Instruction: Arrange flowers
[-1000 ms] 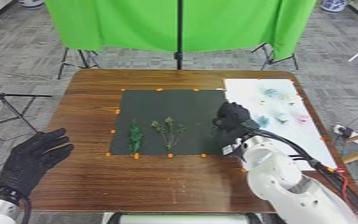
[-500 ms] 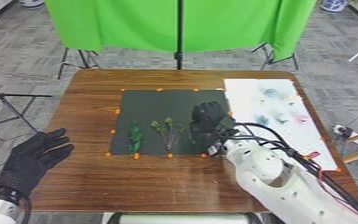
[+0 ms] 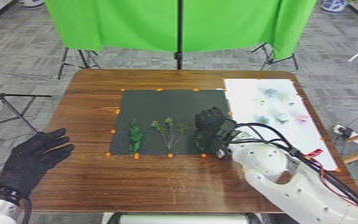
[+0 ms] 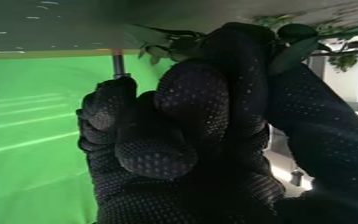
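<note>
We pinch the leafy sprig [image 4: 291,56] in our right hand [image 3: 209,121] at the right of the dark mat [image 3: 153,106], where leaves [image 4: 182,45] snagging on our fingers [image 4: 156,157] could skew it at release.

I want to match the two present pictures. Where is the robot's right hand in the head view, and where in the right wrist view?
Head view: the right hand is over the right part of the dark mat.
Right wrist view: close up, before the green cloth, with green leaves at its fingertips.
Shared landmark: the green cloth.
</note>
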